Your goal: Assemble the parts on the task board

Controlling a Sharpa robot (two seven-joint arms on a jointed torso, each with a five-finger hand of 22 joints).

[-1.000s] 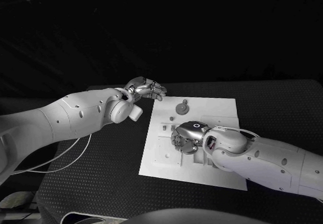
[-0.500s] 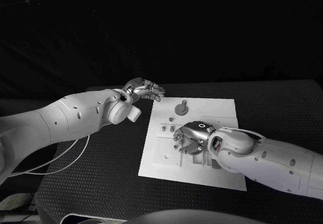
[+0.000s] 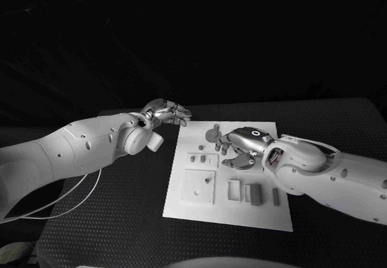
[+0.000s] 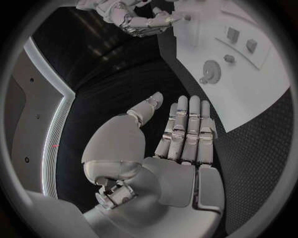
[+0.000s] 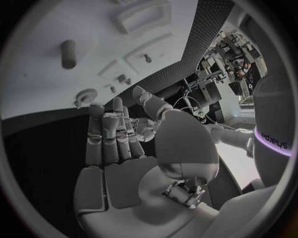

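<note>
Right hand (image 3: 237, 147) lifted off board centre, now over far part near round part (image 3: 213, 135), fingers spread, holding nothing. Left hand (image 3: 165, 112) unchanged off far-left corner, spread, idle. Parts lie on task board (image 3: 184, 206); prob. reaching next piece.

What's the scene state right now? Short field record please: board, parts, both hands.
board: white plate on black table
parts: small grey pieces lying on the board, round one near the far edge
left hand: open, holds nothing, off the board's far left corner
right hand: open, holds nothing, over the board's far half
</note>
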